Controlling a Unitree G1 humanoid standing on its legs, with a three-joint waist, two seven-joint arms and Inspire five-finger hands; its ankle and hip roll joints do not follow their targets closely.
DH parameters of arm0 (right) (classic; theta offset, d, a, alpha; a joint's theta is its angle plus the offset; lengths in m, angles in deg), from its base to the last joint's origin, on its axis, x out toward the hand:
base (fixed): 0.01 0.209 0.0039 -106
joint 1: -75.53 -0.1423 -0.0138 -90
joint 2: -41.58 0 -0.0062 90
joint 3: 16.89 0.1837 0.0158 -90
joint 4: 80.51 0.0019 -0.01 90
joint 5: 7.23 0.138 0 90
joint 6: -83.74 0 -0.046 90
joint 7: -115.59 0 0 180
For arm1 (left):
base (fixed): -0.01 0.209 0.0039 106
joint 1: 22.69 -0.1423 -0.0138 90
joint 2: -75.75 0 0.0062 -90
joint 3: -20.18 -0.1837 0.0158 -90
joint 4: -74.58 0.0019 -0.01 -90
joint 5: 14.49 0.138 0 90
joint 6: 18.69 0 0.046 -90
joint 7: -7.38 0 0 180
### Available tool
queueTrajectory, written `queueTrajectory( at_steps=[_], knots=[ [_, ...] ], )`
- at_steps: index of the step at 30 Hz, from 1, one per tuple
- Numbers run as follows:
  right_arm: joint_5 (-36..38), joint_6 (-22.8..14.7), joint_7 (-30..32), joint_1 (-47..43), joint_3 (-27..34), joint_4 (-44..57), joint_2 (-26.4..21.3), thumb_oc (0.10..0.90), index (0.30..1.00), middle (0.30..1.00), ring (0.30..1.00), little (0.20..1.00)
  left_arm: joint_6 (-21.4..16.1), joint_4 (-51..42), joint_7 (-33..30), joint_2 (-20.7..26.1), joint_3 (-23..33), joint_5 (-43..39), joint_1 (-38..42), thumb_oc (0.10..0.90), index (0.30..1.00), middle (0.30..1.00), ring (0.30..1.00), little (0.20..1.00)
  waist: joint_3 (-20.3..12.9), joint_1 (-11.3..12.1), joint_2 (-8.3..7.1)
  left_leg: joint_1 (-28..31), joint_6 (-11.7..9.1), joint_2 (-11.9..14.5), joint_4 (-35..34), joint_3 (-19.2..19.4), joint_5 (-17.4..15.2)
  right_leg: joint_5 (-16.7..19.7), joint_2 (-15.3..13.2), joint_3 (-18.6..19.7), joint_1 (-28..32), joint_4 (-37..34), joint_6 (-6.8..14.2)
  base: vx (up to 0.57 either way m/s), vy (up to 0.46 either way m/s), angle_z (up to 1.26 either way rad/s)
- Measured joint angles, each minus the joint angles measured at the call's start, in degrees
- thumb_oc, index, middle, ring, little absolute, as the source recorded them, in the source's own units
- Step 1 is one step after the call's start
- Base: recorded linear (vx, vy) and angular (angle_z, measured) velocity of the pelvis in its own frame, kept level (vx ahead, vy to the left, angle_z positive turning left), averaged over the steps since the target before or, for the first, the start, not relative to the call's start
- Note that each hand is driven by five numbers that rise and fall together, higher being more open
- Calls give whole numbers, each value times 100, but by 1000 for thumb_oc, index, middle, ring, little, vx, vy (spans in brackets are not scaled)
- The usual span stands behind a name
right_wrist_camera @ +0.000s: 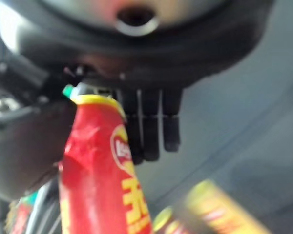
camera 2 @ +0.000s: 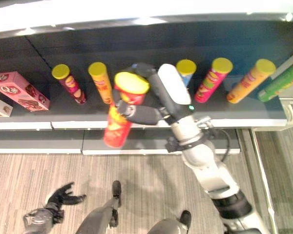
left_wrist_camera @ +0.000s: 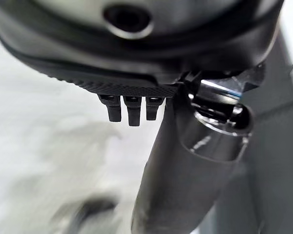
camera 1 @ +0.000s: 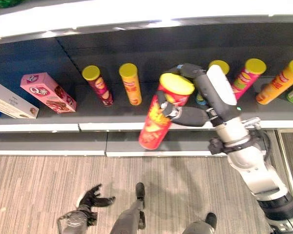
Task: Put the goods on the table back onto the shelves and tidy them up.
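Note:
My right hand (camera 1: 205, 95) is shut on a red chip can with a yellow lid (camera 1: 156, 122). It holds the can tilted in front of the dark shelf (camera 1: 49, 119), lid toward the shelf back, above the white front edge. In the right wrist view the same red can (right_wrist_camera: 97, 170) sits between thumb and fingers (right_wrist_camera: 151, 126). My left hand (camera 1: 90, 200) hangs low over the floor, open, with fingers spread. On the shelf stand a maroon can (camera 1: 98, 85) and an orange can (camera 1: 131, 84) left of the held can. A pink can (camera 1: 246, 78) and another orange can (camera 1: 278, 83) stand to its right.
A pink box (camera 1: 48, 91) and a white box (camera 1: 10, 102) lie at the shelf's left. A green can (camera 2: 283, 80) leans at the far right, where the shelf ends (camera 2: 283, 122). A blue can (camera 2: 185, 68) stands behind my right hand. A lower shelf board (camera 1: 49, 144) juts out above the wood floor (camera 1: 39, 185).

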Motion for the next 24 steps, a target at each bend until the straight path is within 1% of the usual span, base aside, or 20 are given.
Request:
queueTrajectory(
  at_steps=[1,2,3,4,5,6,7,8,9,10,11,12,13,14,15,16,21,22,24],
  knots=[
    [-45,-34,-2,-15,-28,-3,-189,400,300,300,300,300,2,16,-39,28,44,-18,43,800,900,900,900,900,15,-37,27,61,-5,-56,-51,-71,3,-291,443,163,-108,-23,41,12,-63,31],
    [-107,-35,-2,-46,-16,-37,-416,400,300,300,300,300,7,10,-40,-4,0,-19,51,800,900,900,900,900,52,-36,95,113,-207,-115,-50,-182,-59,-349,1034,185,-127,-439,-145,56,-92,69],
    [-125,-18,12,-71,64,-91,-470,400,300,300,300,300,18,-21,-58,-11,-162,-24,122,800,900,900,900,900,190,-72,-1,-77,-1763,-161,344,-301,-348,-133,1490,339,-115,-1072,-701,66,-130,104],
    [-124,-16,24,-96,117,-139,-388,400,300,300,300,300,24,-128,-16,161,-230,-18,91,800,900,900,900,900,298,-192,-494,-546,-814,-357,1268,-296,-845,380,1172,602,-103,-1507,-1085,44,-108,108],
    [-133,-21,19,-116,144,-177,-420,400,300,300,300,300,24,-195,40,112,-198,-21,30,800,900,900,900,900,294,-173,-655,-577,-129,-65,1419,-350,-894,604,884,725,-84,-1501,-740,32,-131,78],
    [-156,-26,5,-145,157,-182,-572,400,300,300,300,300,63,-222,24,-48,-193,-25,-44,800,900,900,900,900,269,-159,-424,-452,-566,476,1117,-275,-540,397,1058,660,17,-1482,-205,8,-106,47],
    [-246,-34,21,-124,269,-196,-465,400,300,300,300,300,137,-235,24,-407,-229,-26,2,800,900,900,900,900,395,-32,-269,-358,-565,348,750,-180,-416,321,1009,583,-5,-1604,-132,22,-176,23],
    [-252,-40,7,-131,263,-193,-465,400,300,300,300,300,137,-255,42,-427,-249,-26,-28,800,900,900,900,900,400,-8,-261,-340,-567,342,684,-167,-394,334,1015,587,6,-1643,-142,17,-129,23],
    [-272,-85,-66,-142,250,-185,-471,400,300,300,300,300,153,-277,51,-504,-295,-25,-181,800,900,900,900,900,398,67,-266,-275,-414,226,503,-124,-266,380,958,576,138,-1936,-180,13,-106,4],
    [-276,-82,-68,-139,243,-185,-473,400,300,300,300,300,206,-269,25,-524,-300,-27,-240,800,900,900,900,900,399,84,-265,-259,-412,169,464,-135,-266,458,961,529,263,-2152,-241,-3,-76,13],
    [-276,-82,-69,-139,243,-185,-475,400,300,300,300,300,240,-261,24,-504,-300,-27,-303,800,900,900,900,900,395,96,-274,-211,-391,104,396,-150,-247,632,958,440,434,-2334,-272,6,-94,8],
    [-277,-80,-68,-146,237,-197,-475,400,300,300,300,300,240,-249,21,-487,-303,-27,-333,800,900,900,900,900,399,153,-279,-134,-389,83,344,-124,-246,690,961,392,541,-2432,-244,17,-80,3],
    [-278,-80,-68,-142,230,-207,-475,400,300,300,300,300,239,-249,13,-487,-301,-27,-355,800,900,900,900,900,412,150,-245,-69,-395,106,296,-140,-239,676,997,373,592,-2446,-223,26,-59,-8],
    [-306,-70,-69,-119,225,-215,-475,400,300,300,300,300,239,-261,7,-484,-290,-27,-394,800,900,900,900,900,436,131,-203,96,-430,191,168,-148,-211,664,1096,333,697,-2418,-215,46,-72,-13],
    [-370,-70,-66,-106,237,-214,-482,400,300,300,300,300,233,-344,18,-485,-290,-22,-474,800,900,900,900,900,441,77,-192,307,-497,312,-9,-147,-156,652,1233,302,809,-2419,-223,44,-59,-12],
    [-398,-71,-62,-64,270,-214,-482,400,300,300,300,300,232,-374,35,-497,-305,-21,-484,800,900,900,900,900,441,34,-194,404,-509,346,-53,-151,-149,587,1266,298,887,-2420,-273,37,-39,-9],
    [-527,-71,-60,20,300,-215,-484,400,300,300,300,300,226,-488,33,-577,-307,-14,-487,800,900,900,900,900,432,-162,-160,465,-545,479,-55,-142,-134,518,1395,297,931,-2420,-344,22,-8,-6],
    [-551,-71,-59,36,301,-215,-485,400,300,300,300,300,227,-487,33,-591,-310,-12,-490,800,900,900,900,900,427,-215,-120,471,-558,501,-55,-141,-125,514,1415,298,933,-2420,-356,20,2,-3],
    [-567,-71,-54,76,314,-215,-517,400,300,300,300,300,227,-493,31,-623,-310,-12,-490,800,900,900,900,900,403,-228,-52,470,-561,499,-55,-134,-123,522,1412,302,929,-2420,-367,0,0,0]
  ],
)
